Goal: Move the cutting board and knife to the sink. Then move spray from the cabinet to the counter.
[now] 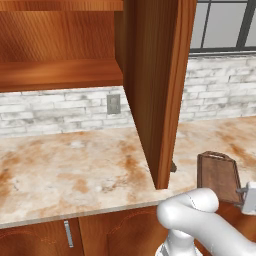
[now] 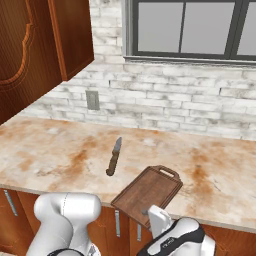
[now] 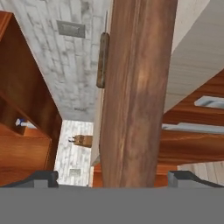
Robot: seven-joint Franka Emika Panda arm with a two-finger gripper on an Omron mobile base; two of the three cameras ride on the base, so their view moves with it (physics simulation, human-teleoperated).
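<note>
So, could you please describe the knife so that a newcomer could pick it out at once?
Start at the beige counter below the window. The knife lies flat on it, left of the cutting board and apart from it: slim, with a brown handle and grey blade.

Dark wooden cutting board (image 2: 148,193), blotchy stone counter (image 2: 60,150)

In the left base view the open door of the cabinet (image 1: 157,85) hides part of the table (image 1: 75,170) behind it, and the robot's arm covers the near end of the cutting board (image 1: 218,175). In the right base view the board's near corner sits behind the arm. In the hand view, a small blue-and-white shape (image 3: 20,123) on a cabinet shelf is too small to identify.
</note>
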